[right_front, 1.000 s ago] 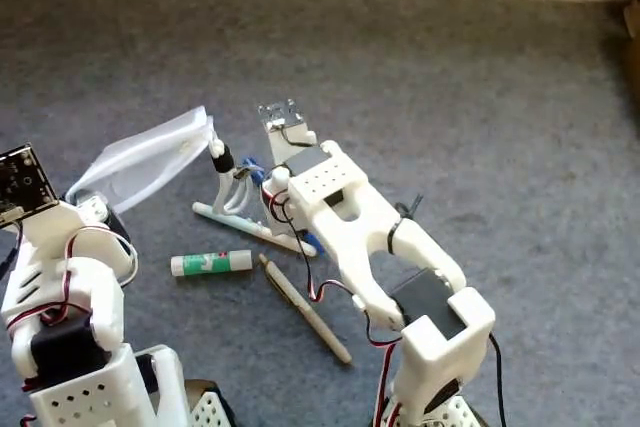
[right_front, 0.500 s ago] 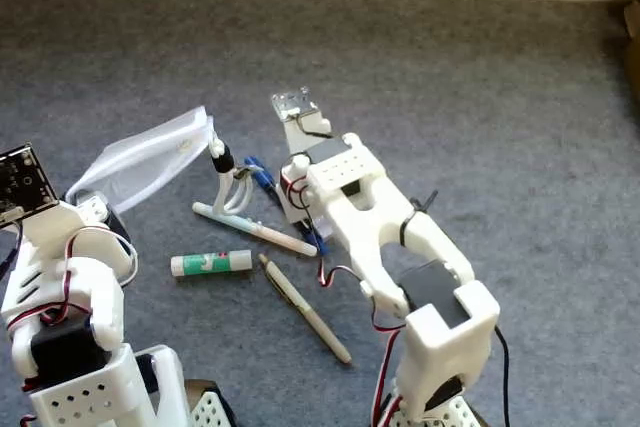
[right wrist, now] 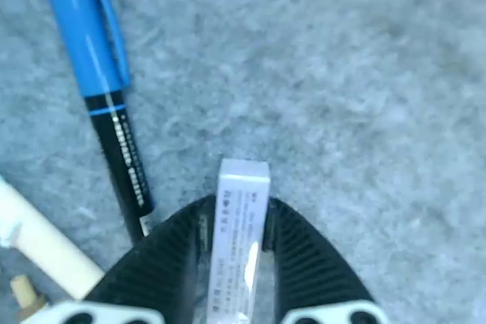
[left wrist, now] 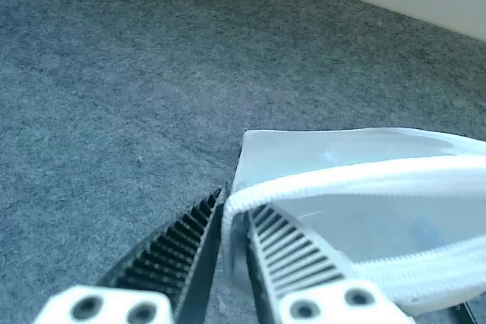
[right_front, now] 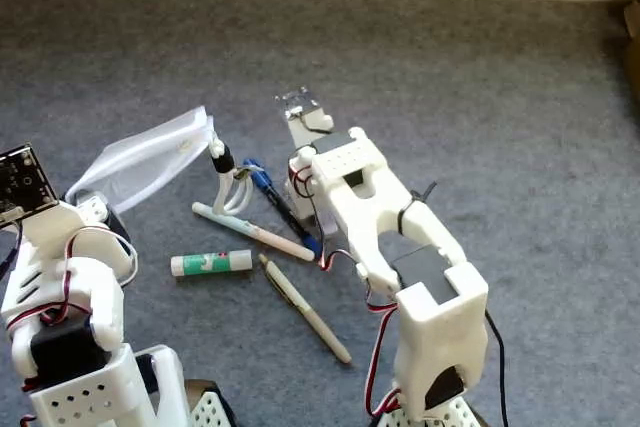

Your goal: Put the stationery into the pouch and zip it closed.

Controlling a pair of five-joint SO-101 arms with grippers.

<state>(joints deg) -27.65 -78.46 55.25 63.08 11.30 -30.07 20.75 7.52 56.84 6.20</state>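
Loading stage: white block (right wrist: 243, 180) (an eraser, likely) clamped in right gripper (right wrist: 239, 206), pouch (left wrist: 357, 187) rim pinched by left gripper (left wrist: 232, 206); next, presumably, transfer to mouth.

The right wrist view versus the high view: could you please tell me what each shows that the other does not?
Right wrist view: the right gripper up close, its ribbed fingers clamped on both sides of a small white item. High view: the pouch, a glue stick and a beige pen on the grey carpet. Both: the blue pen and the white pen near it.
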